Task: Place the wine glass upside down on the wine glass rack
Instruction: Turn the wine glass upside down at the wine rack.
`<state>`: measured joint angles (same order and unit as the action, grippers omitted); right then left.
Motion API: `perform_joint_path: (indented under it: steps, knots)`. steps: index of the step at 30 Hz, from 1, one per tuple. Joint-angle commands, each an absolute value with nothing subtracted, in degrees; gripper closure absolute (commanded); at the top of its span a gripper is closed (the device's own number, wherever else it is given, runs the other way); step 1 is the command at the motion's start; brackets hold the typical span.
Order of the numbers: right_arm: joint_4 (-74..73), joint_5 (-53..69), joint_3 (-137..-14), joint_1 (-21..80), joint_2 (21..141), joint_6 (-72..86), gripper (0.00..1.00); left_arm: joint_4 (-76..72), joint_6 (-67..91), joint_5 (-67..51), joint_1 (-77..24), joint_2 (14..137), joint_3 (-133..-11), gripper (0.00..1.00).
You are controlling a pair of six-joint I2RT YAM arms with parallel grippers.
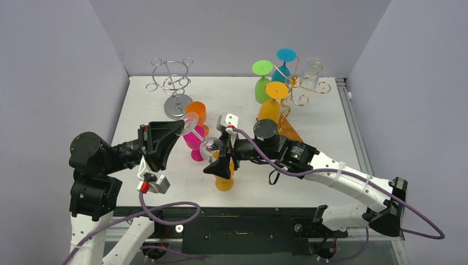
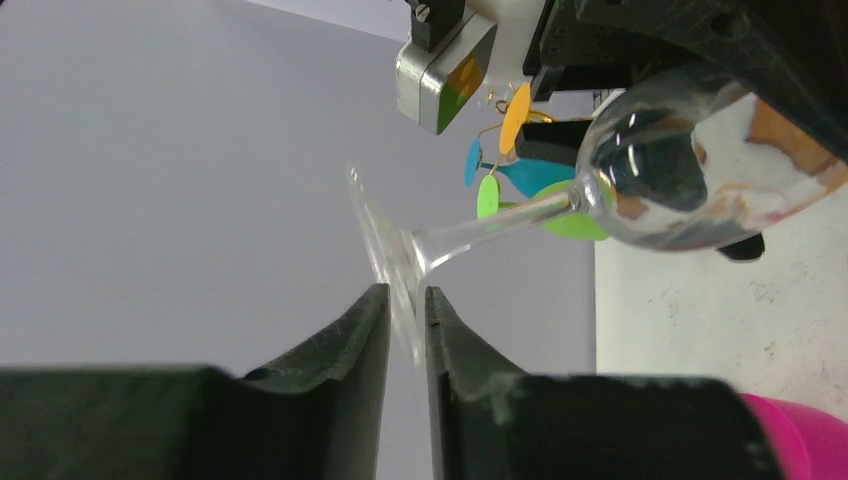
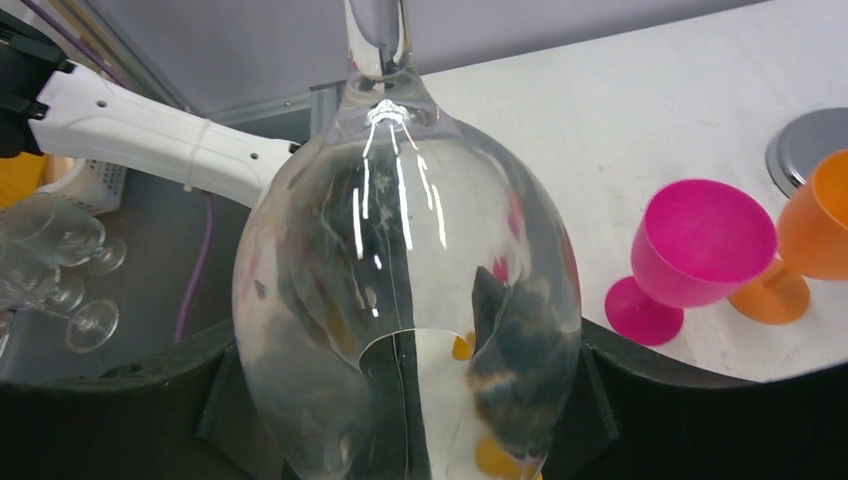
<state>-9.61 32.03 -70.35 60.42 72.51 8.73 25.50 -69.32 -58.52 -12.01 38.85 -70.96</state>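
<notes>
The wine glass point(image 1: 208, 146) hangs tilted above the surface point(image 1: 342, 127), its foot pinched in the narrow left gripper point(image 2: 407, 300), probably leaving the bowl free for a handover. The right gripper point(image 3: 410, 400) stands wide around that bowl; whether it presses yet I cannot tell

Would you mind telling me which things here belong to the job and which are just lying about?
Job: clear glass; left gripper, pinching its foot; right gripper, round its bowl; silver rack or gold rack (cannot tell which).
Lying about: pink goblet; orange goblet; hung coloured glasses.
</notes>
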Motion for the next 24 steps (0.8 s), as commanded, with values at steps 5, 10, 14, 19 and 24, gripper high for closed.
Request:
perform_joint_path:
  steps: [5,10,14,19,24]
  knots:
    - [-2.8,14.9,-63.0,59.0,62.2,4.4,1.0,15.6,-64.9,-58.3,-12.0,37.6,-67.9,0.05]
    - [2.4,6.8,-54.3,54.4,55.1,4.2,1.0,13.7,-58.7,-54.7,-12.0,38.4,-68.4,0.04]
    - [3.1,0.9,-47.7,50.2,47.7,2.4,1.0,11.4,-52.0,-51.6,-12.0,38.8,-68.3,0.04]
    - [3.3,2.8,-39.7,39.5,40.3,3.8,1.0,10.1,-46.1,-49.5,-12.0,38.3,-67.2,0.04]
    - [5.6,9.3,-32.2,26.6,34.6,7.2,1.0,10.1,-41.0,-47.2,-12.1,38.6,-67.4,0.04]
